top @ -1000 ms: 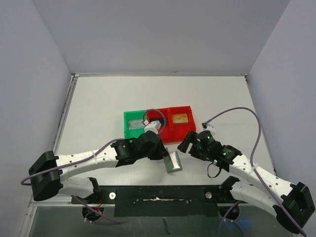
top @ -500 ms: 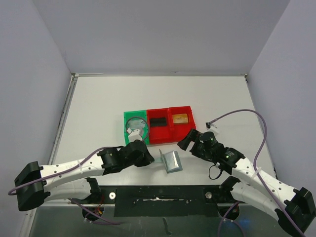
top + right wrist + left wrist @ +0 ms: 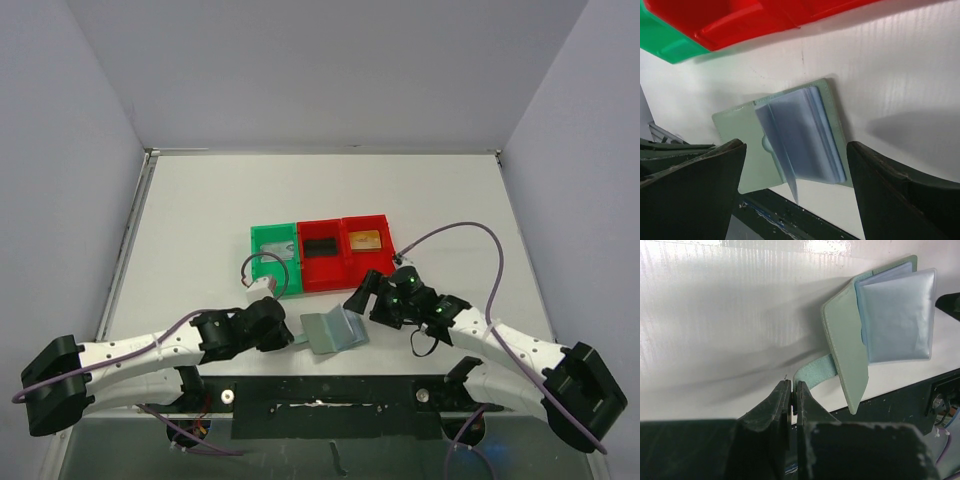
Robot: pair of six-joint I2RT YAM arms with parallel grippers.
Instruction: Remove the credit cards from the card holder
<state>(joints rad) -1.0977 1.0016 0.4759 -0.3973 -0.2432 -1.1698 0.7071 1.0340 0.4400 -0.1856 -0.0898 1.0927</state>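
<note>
The grey-green card holder (image 3: 332,330) lies open on the table near the front edge. My left gripper (image 3: 292,335) is shut on its strap tab (image 3: 815,376), with the jaws pinched on the tab's end (image 3: 793,390). The cover (image 3: 847,355) stands tilted, and pale blue clear pockets (image 3: 896,315) fan out behind it. My right gripper (image 3: 368,303) hovers open and empty just above the holder, its fingers either side of the pockets (image 3: 800,135). The credit cards are not distinguishable from the pale blue sleeves.
A green bin (image 3: 275,250) and two red bins (image 3: 322,262) stand in a row just behind the holder. The middle one holds a black item, the right one (image 3: 365,240) a tan item. The table's black front edge (image 3: 330,400) is close below.
My left gripper moved left and down, already shut on the holder's strap. The holder fell open flatter. My right gripper moved left over it.
</note>
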